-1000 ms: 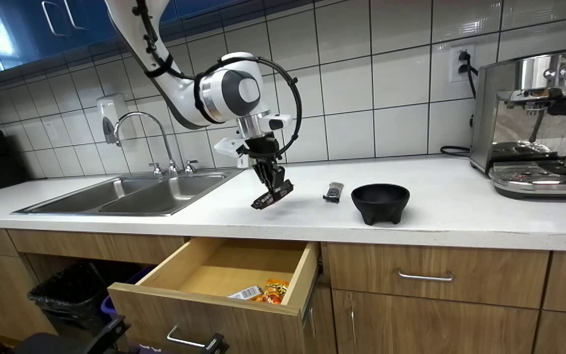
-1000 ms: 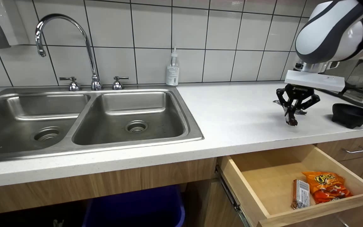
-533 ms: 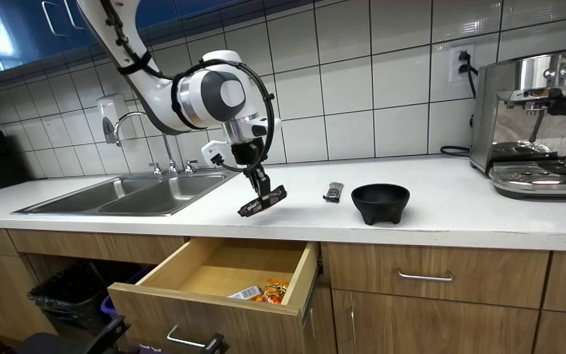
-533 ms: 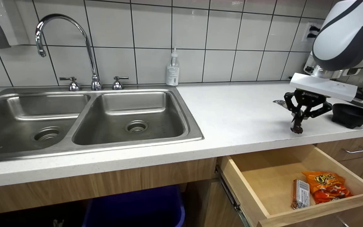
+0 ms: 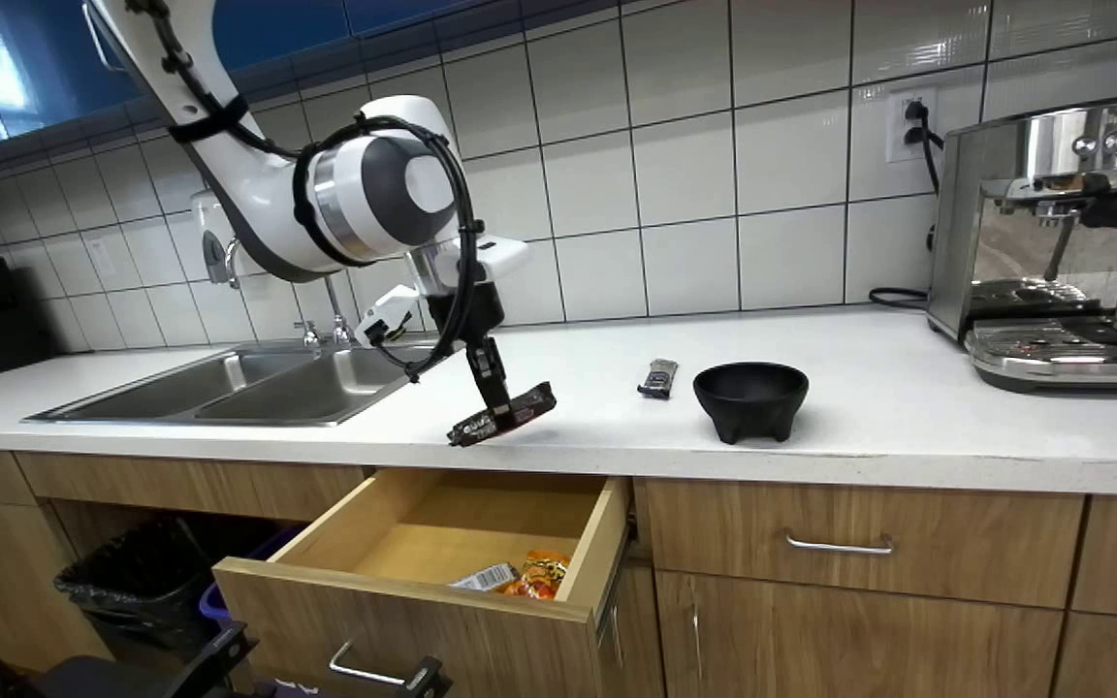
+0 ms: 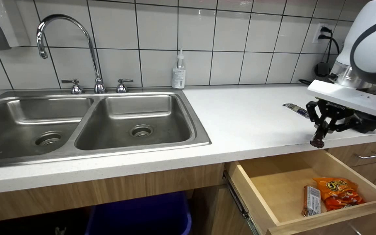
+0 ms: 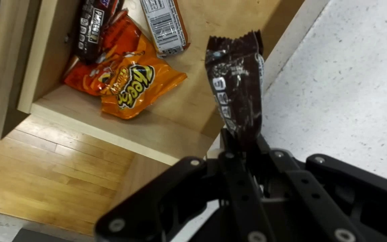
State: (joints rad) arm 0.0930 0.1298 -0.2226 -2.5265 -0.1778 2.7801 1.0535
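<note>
Wrapped bar is glossy dark brown, zigzag-edged

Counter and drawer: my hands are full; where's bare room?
Free: counter between sink and loose bar, and between bowl and coffee machine; drawer behind barcoded bar. Crowded: drawer's front corner with orange bag; counter's edge, near pincer holding dark bar.
</note>
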